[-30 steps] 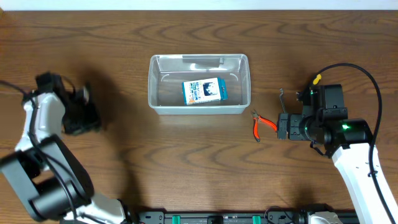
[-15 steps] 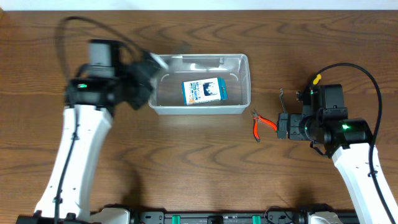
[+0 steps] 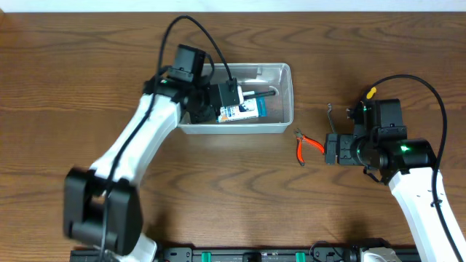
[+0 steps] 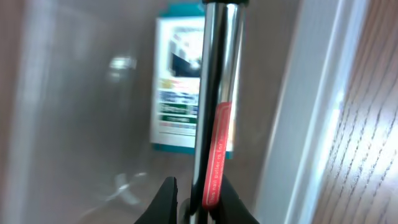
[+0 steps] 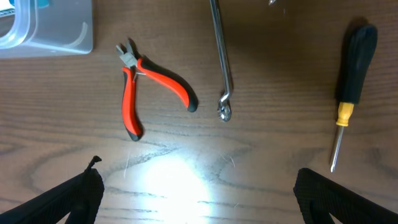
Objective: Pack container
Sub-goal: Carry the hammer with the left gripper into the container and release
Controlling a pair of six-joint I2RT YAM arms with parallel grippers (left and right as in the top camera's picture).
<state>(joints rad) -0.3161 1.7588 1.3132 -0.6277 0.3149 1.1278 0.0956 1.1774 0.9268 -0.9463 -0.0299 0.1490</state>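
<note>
Soft light from above; one view smeared, one with glare.

Crisp and evenly lit in the overhead view, with faint soft shadows on the table [image 3: 87,58] beside the arms, white glints along the rim of the container [image 3: 233,67], and smear low on the left arm [image 3: 95,211]. Blurred behind the rod in the left wrist view: chrome rod [image 4: 214,93] streaked with a bright highlight, label on the box [image 4: 177,93] unreadable, clear wall washed to hazy white. Sharp in the right wrist view, yet blown out to a pale pool on the wood at bottom centre, dimmer toward the top; thin shadows hugging the pliers [image 5: 128,99] and screwdriver [image 5: 356,62].
</note>
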